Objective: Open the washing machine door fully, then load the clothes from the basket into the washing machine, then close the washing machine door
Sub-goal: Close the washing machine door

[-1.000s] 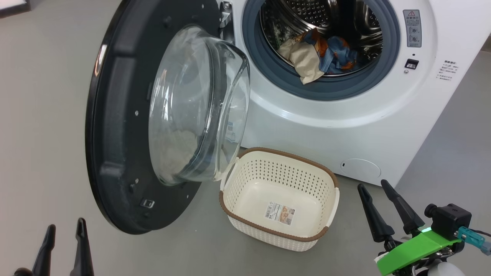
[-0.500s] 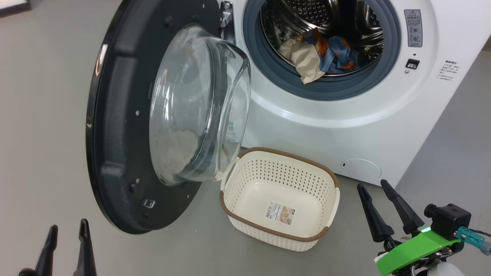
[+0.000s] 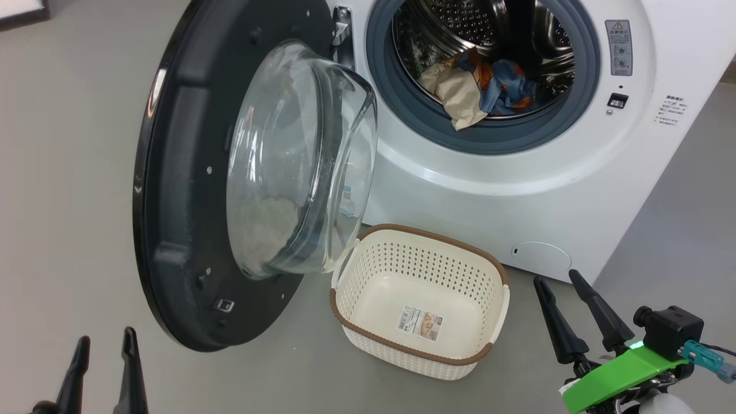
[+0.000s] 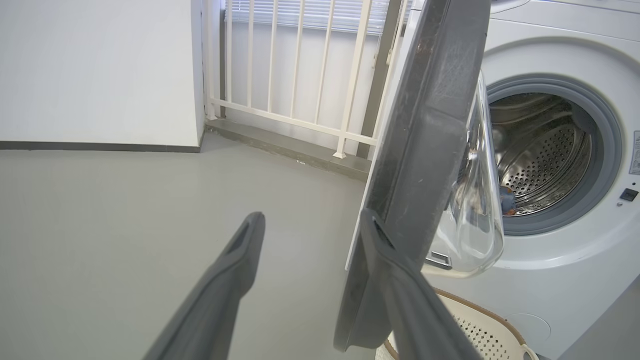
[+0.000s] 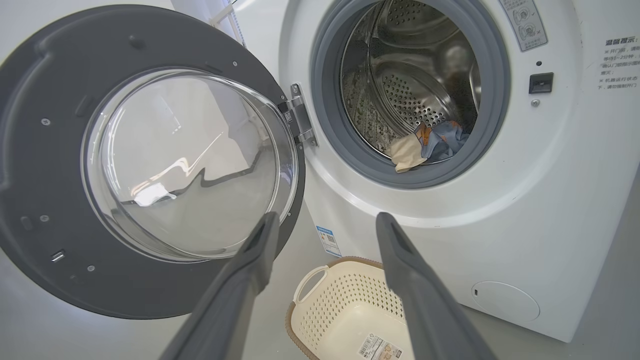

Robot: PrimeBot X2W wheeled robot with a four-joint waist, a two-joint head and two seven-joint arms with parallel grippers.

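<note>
Glossy black rim, likely stiff and heavy: the washing machine door [image 3: 190, 190] hangs open at left, best pushed at its near edge, off the glass [image 3: 287, 161]. The clothes [image 3: 477, 89] lie at the front of the drum [image 3: 460, 23]; left gripper [image 3: 107, 336] and right gripper [image 3: 555, 276] gape, empty

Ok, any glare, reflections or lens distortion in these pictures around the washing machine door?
Head view: a white glare streak on the rim of the washing machine door, light otherwise even. Right wrist view: the door's glass mirrors the bright room, and the washing machine front bows from the wide lens. Left wrist view: the window looks washed out.
</note>
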